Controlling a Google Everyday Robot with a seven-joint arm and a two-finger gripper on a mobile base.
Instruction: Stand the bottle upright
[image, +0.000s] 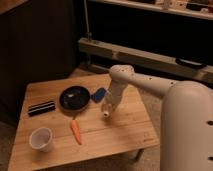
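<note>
Bottle (105, 115) is at mid-tabletop, below the wrist end of the arm, right of the carrot (76, 132) and just below a blue object (98, 94). It reads as a pale, see-through shape hanging steeply tilted from the gripper, with a whitish lower end close to the wood. Whether that end touches the tabletop (127, 137) cannot be told.

Gripper (108, 106) is closed, and by the look of it closed on the bottle's body. The fingers themselves blend into the wrist and the clear plastic.

Handling, as a judgement:
- Thin clear plastic, probably light and possibly empty.
- The walls will give under a hard squeeze and are smooth enough to slip or twist in a two-finger grip.
- It is not fragile, but it tips easily once stood up, because the base is narrow for its height.
- The best hold is across the body near the middle, leaving the base free to meet the wood flat.

Arm pose: the white arm reaches in from the robot's body at the right and bends at a rounded joint above the tabletop. It then drops down and slightly leftward to the wrist, so the gripper points at the surface.

Elsewhere on the tabletop:
- Dark plate (75, 98), left of the blue object.
- Black bar-shaped item (41, 108), further left.
- White cup (41, 138), near the front left corner, well apart from the bottle.
</note>
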